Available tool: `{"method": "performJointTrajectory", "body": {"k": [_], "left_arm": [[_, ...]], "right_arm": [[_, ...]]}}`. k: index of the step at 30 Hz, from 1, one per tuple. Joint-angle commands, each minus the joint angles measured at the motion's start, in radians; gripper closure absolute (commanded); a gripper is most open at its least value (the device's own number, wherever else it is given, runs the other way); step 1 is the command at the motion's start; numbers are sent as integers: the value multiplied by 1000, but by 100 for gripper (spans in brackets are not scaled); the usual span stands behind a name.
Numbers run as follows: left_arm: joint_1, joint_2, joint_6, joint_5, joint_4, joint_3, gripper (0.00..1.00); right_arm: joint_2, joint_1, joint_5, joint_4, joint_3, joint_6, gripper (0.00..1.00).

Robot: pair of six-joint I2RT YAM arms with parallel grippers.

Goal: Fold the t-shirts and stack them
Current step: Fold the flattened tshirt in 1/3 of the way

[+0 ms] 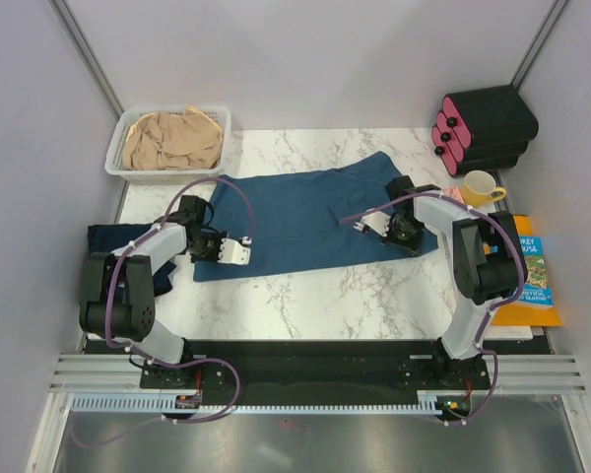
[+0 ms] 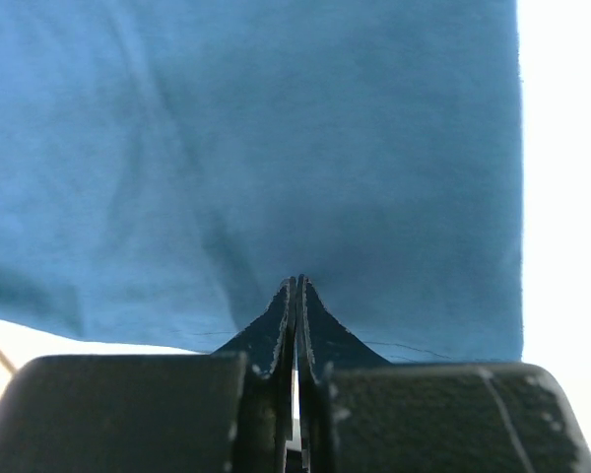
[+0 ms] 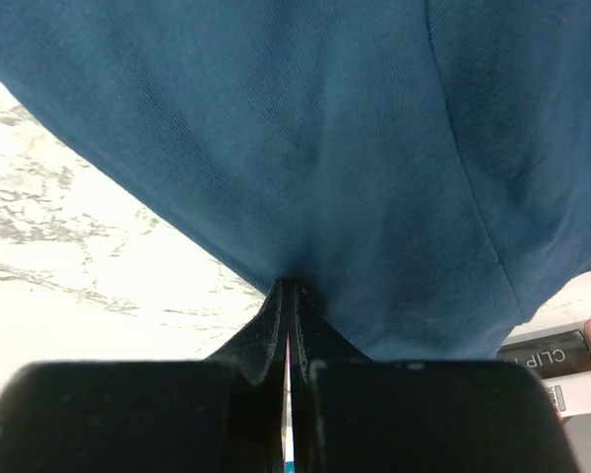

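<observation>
- Step in hand: the first fold of the teal shirt point(image 1: 315, 222). It lies spread nearly flat across the middle of the table point(image 1: 315, 296), between the two arms.
- Left gripper point(image 2: 295, 296): closed on the shirt's near left edge, with its shut tips resting on cloth that lies flat.
- Right gripper point(image 3: 289, 294): likewise closed on cloth, at the shirt's right end, well inside the table's right edge.
- Progress, as judged: early. No shirt is seen folded, and no stack has been started.
- The tan shirt point(image 1: 172, 140) lies crumpled in the basket point(image 1: 113, 163) at the far left corner. The navy shirt point(image 1: 103, 236) hangs bunched at the table's left edge, behind the left arm.
- Next move, as judged: both grippers are to open and then close again, so that the fold lands straight. An uneven lift would likely skew or drag the cloth.
- Risk noted: on the right, a mug point(image 1: 481, 187) and a book point(image 1: 537, 271) stand near the right arm's path.
- Surface: white marble-patterned top, smooth — cloth may be expected to slide on it.
- Room: pale walls on three sides, with metal frame posts at the far corners. A black case point(image 1: 488, 128) with pink drawers sits at the far right.
</observation>
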Motion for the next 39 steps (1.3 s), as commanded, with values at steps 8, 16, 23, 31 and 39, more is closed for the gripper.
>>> {"method": "performJointTrajectory", "body": {"k": [8,16,23,31,39], "left_arm": [[-2,15,61,-30,-83,-10,98],[-2,-4,58,-25,-105,-9,98],[-11,-47,63,-7,-109,-22,98],[-11,-142,70,42,-164,23,98],[-45,-254,59,96,-168,27,45]], "right_arm": [[51,-42,44,39,-25,-34,100],[45,-74,77,33,-28,-57,100],[5,-80,34,-6,-31,-65,100],[-102,-77,-115,-168,96,-116,100],[-200,-65,-120,-145,61,-205,66]]}}
